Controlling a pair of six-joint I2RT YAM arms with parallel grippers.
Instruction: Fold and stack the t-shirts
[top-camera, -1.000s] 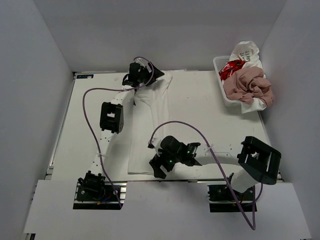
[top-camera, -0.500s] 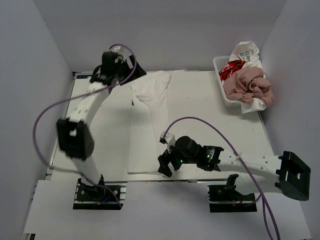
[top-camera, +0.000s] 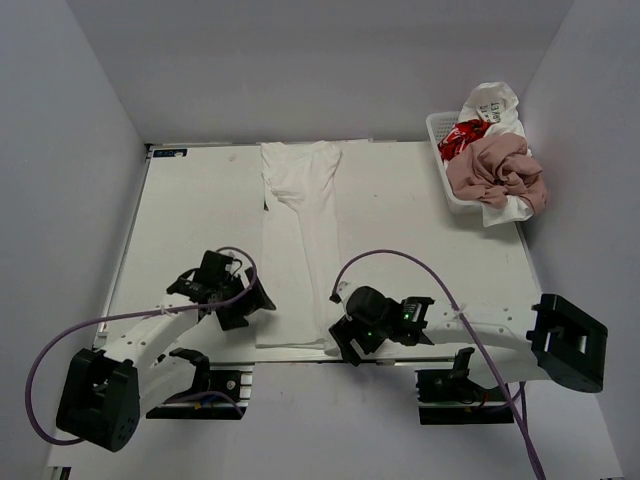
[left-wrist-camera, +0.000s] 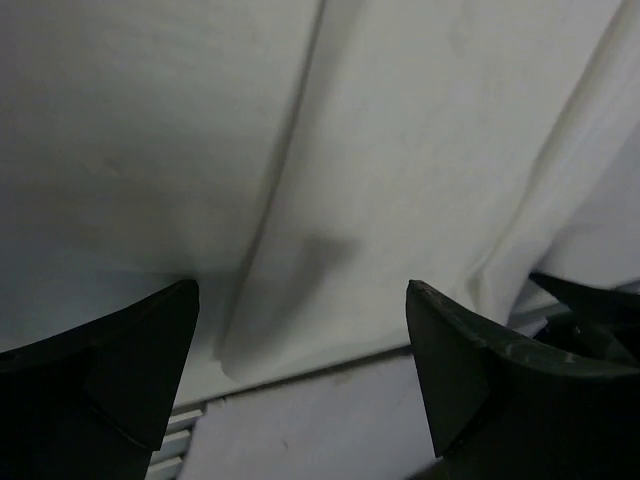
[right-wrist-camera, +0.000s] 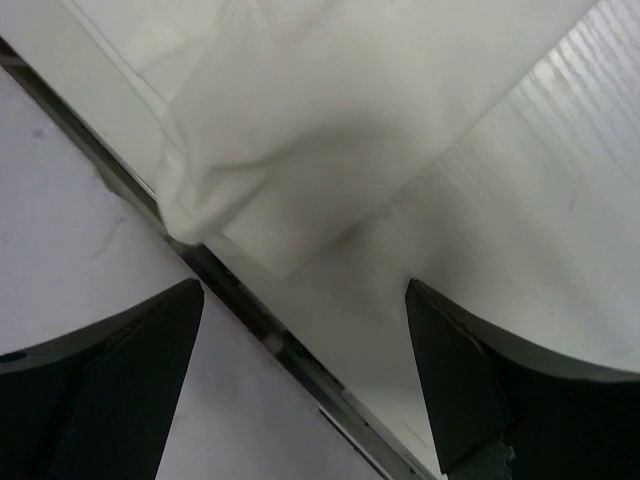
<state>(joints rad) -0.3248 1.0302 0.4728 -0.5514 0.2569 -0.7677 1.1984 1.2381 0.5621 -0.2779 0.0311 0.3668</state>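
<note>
A white t-shirt (top-camera: 298, 250) lies folded lengthwise in a long strip down the middle of the table, collar end at the back. My left gripper (top-camera: 252, 303) is open and empty at the strip's near left edge; its wrist view shows the white cloth (left-wrist-camera: 400, 150) just beyond the open fingers (left-wrist-camera: 130, 370). My right gripper (top-camera: 345, 345) is open and empty at the near right corner; its wrist view shows that cloth corner (right-wrist-camera: 330, 120) ahead of its fingers (right-wrist-camera: 470, 370). A dusty pink tee (top-camera: 497, 170), a red tee with white print (top-camera: 462, 136) and a white lettered tee (top-camera: 495, 103) are heaped in the basket.
The white lattice basket (top-camera: 441, 170) stands at the table's back right corner, against the right wall. The table's near edge and its metal rail (right-wrist-camera: 250, 320) run right under both grippers. White walls close in the back and both sides.
My left arm left the shirt's collar end at the back and swung down to the near left edge. My right gripper shifted slightly toward the near right corner. The shirt's top now lies flat.
</note>
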